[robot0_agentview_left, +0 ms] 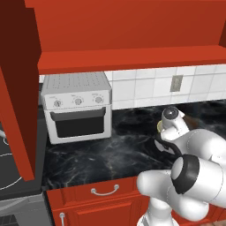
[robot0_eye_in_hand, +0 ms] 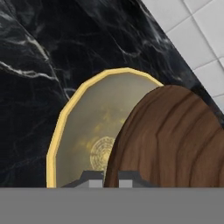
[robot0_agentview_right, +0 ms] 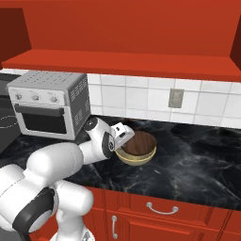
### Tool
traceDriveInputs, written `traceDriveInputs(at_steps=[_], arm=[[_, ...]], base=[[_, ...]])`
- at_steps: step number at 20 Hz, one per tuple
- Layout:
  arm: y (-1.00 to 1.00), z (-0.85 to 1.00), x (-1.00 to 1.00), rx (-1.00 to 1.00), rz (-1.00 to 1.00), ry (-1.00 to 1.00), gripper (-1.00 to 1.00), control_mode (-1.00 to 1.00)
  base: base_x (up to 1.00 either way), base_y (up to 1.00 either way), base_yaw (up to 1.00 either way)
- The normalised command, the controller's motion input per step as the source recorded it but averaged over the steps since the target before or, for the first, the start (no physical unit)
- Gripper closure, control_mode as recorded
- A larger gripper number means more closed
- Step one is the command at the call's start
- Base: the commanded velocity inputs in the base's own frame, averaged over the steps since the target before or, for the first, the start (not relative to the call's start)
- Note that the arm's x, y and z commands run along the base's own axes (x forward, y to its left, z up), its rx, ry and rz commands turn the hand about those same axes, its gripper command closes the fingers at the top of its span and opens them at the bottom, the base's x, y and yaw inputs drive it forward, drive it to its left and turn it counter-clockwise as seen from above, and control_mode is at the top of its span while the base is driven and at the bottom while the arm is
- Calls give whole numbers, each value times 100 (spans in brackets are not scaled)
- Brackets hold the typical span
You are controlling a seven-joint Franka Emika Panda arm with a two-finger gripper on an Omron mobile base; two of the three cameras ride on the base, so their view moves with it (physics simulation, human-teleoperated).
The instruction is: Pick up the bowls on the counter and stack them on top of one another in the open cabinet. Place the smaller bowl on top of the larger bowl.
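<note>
Gripper (robot0_eye_in_hand: 111, 178), jaw state indeterminate, poised at brown bowl (robot0_agentview_right: 141, 142) overlapping tan bowl (robot0_agentview_right: 135, 156) on counter (robot0_agentview_right: 197, 164); pickup step, next needs secure rim grasp.

Even, bright rendered light is seen; soft sheen is cast on the counter (robot0_agentview_right: 197, 155); edges perhaps slightly pixelated.

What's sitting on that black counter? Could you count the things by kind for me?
Bowls: 2, the brown bowl resting in or over the tan bowl
Toaster ovens: 1, the white toaster oven
Total: 3 things on the counter
</note>
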Motion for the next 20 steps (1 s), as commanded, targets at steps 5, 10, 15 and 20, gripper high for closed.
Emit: traceDriveInputs(at_steps=[5, 10, 15, 20], arm=[[0, -11, 0, 0, 0, 2, 100, -100], [0, -8, 0, 0, 0, 0, 100, -100], [0, -7, 0, 0, 1, 0, 100, -100], [0, -10, 0, 0, 2, 0, 100, -100]], base=[[0, 0, 0], [0, 0, 0], [0, 0, 0], [0, 0, 0]])
